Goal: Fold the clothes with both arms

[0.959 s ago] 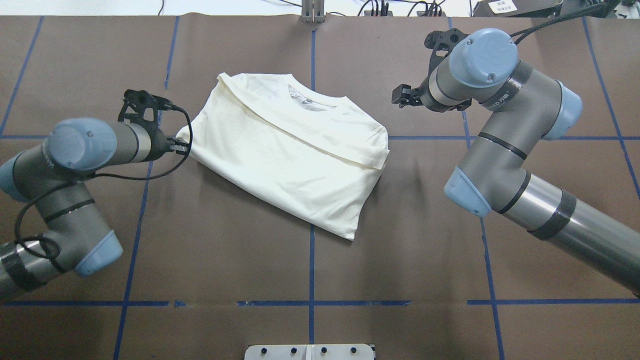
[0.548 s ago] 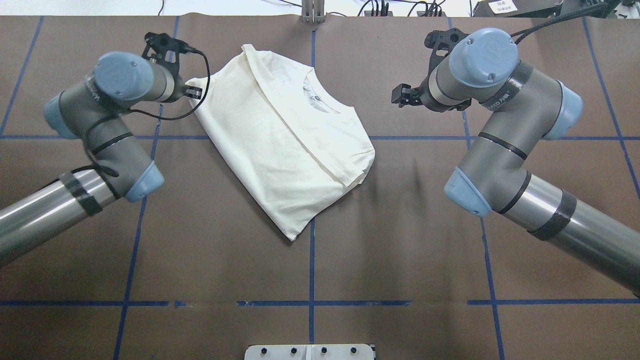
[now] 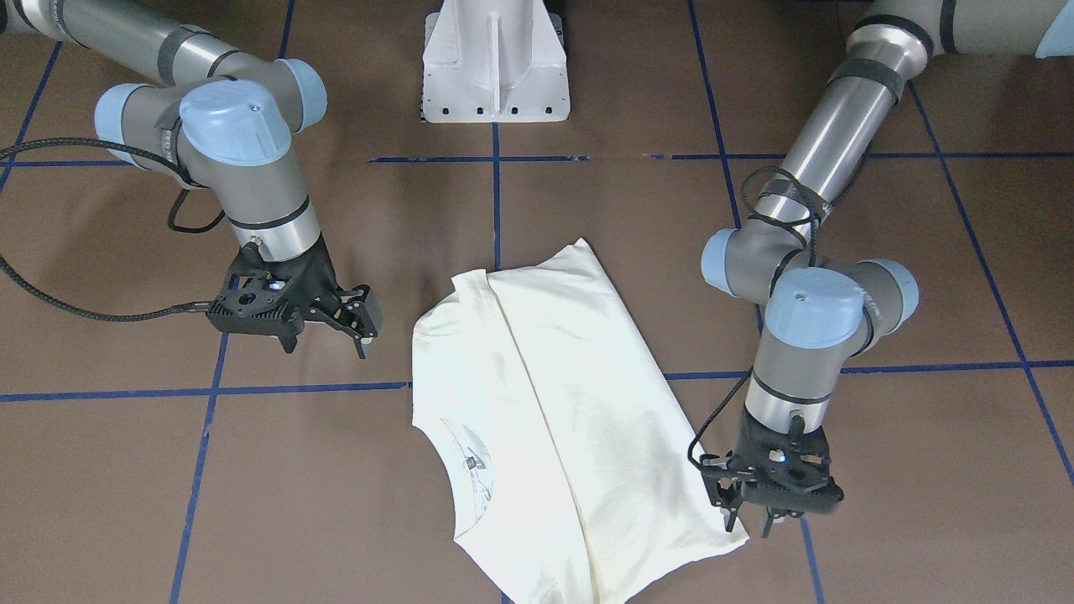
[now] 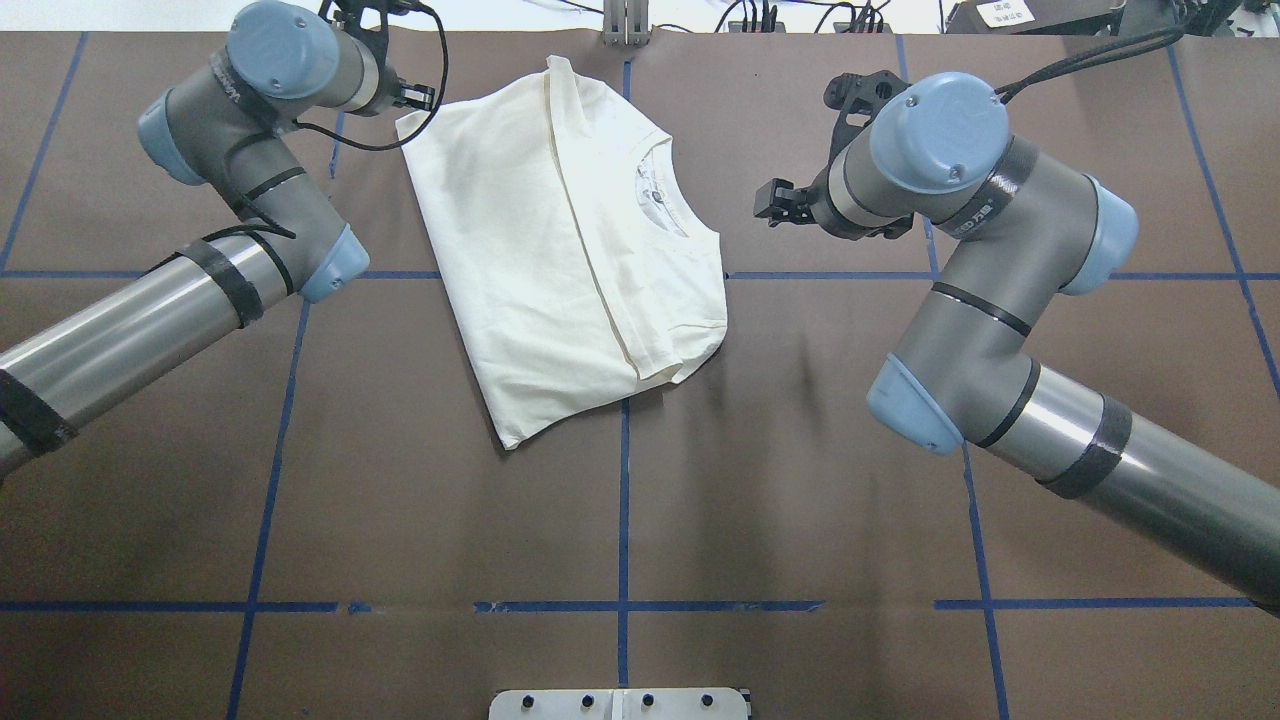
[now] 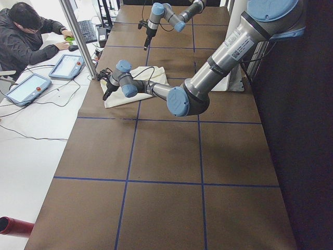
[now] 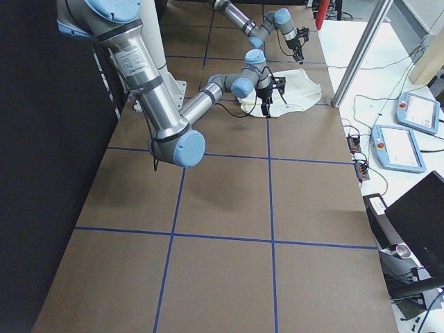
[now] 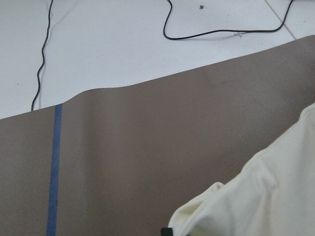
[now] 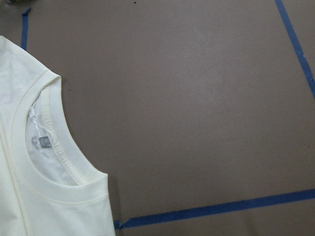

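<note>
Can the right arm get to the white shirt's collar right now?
Probably yes. The right gripper hangs beside the ribbed round collar of the cream-white folded T-shirt, with only bare brown table between them and nothing covering the collar.

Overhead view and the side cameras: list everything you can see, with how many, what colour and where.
T-shirt: one, cream-white, partly folded, far middle of the table, collar toward the right arm.
Table cover: one, brown, under everything.
Tape lines: several, blue, a grid across the cover.
Pedestal base: one, white, at the robot's edge, centre.
Operator: one, dark jacket, seated beyond the table's far edge.
Teach pendants: two, grey-white, on the white bench beside the operator.
Keyboard: one, black, by the operator.
Left arm: one, grey with blue caps.
Right arm: one, the same colours.
Left gripper: one, black, fingers at the T-shirt's corner.
Right gripper: one, black, beside the collar, apart from it.
</note>
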`<action>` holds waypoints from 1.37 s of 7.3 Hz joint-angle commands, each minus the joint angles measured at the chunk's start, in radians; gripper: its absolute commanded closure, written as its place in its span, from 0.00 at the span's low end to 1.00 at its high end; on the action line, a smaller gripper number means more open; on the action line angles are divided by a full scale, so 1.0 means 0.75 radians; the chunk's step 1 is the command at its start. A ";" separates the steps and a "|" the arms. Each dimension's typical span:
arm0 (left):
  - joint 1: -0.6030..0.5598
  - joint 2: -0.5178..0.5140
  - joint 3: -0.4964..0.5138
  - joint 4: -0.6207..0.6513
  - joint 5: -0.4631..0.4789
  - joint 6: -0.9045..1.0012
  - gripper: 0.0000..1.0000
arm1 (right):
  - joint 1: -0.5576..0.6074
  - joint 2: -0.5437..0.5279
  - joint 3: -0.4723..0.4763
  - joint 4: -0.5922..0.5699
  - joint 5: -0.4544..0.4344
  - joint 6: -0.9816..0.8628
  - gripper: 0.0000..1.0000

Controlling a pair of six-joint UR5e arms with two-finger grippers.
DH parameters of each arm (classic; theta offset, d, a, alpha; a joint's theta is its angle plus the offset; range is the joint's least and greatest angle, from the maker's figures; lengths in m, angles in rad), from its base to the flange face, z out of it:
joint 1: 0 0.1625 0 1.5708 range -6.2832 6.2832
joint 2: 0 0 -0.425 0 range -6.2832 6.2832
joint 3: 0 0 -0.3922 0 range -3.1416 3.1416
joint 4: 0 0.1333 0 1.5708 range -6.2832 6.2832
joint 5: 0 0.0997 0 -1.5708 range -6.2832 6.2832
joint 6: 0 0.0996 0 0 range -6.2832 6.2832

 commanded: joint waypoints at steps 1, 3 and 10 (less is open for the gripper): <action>-0.027 0.135 -0.168 -0.016 -0.099 0.043 0.00 | -0.131 0.044 -0.012 0.000 -0.117 0.267 0.20; -0.025 0.135 -0.168 -0.016 -0.101 0.043 0.00 | -0.224 0.048 -0.061 -0.006 -0.215 0.521 0.26; -0.019 0.142 -0.166 -0.018 -0.101 0.041 0.00 | -0.269 0.107 -0.186 0.041 -0.329 0.516 0.34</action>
